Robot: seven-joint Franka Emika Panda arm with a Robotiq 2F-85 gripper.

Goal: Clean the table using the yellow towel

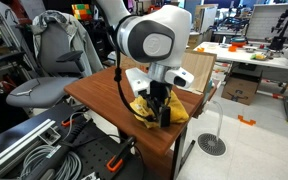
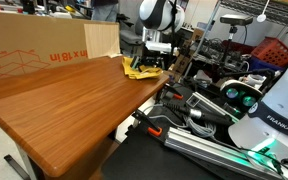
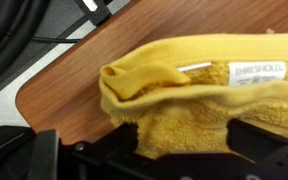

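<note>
The yellow towel (image 3: 194,100) lies bunched on the brown wooden table (image 3: 104,70), with a white label on top. In the wrist view my gripper (image 3: 179,135) has its dark fingers wide open around the towel's near fold. In both exterior views the towel (image 1: 149,108) (image 2: 139,68) sits near a table corner under my gripper (image 1: 156,108) (image 2: 152,62), which points straight down onto it.
A cardboard sheet (image 2: 39,55) stands along the table's far edge. A grey chair (image 1: 49,70) stands beside the table. Cables and metal rails (image 2: 199,125) lie on a black bench near the table edge. Desks with clutter stand behind (image 1: 254,50).
</note>
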